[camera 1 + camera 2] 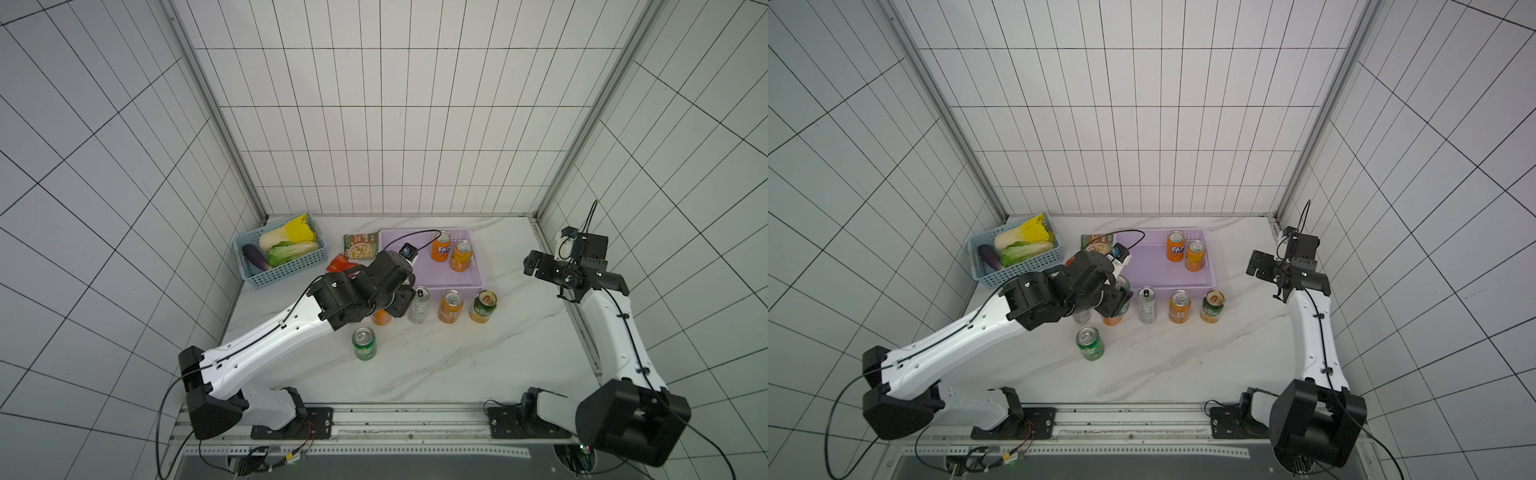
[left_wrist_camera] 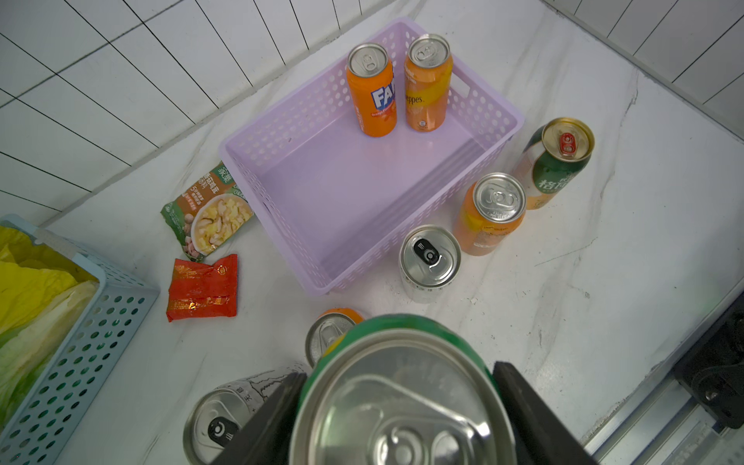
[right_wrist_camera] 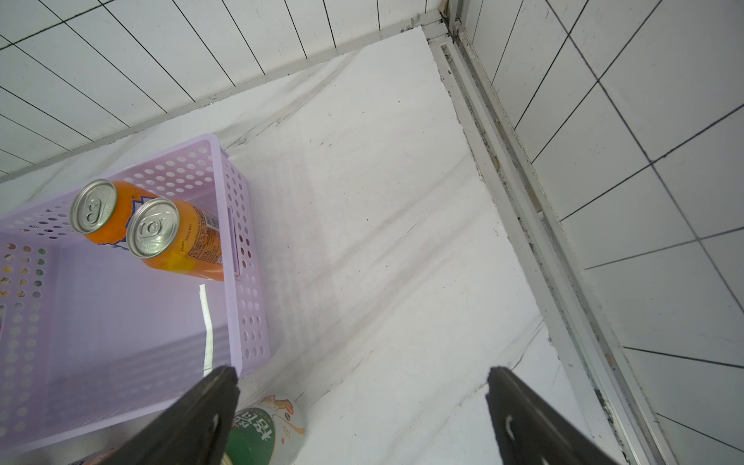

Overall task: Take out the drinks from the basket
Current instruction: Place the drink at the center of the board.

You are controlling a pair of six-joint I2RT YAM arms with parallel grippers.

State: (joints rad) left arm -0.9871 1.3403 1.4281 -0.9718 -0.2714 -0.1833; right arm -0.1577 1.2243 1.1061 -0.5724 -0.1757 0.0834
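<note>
Left wrist view: the left gripper [image 2: 402,422] clamps an upright green can [image 2: 396,354] aloft just outside the basket [image 2: 290,120] — two orange cans [image 2: 372,92] stand in its far corner, on the side of the wide-open, empty right gripper [image 3: 360,376].

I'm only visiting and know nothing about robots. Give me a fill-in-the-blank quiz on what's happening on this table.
1. The lilac basket holds ___ orange cans.
2. The can gripped by the left gripper is ___ in colour.
3. The right gripper is ___ and holds nothing.

Missing words: two; green; open.
</note>
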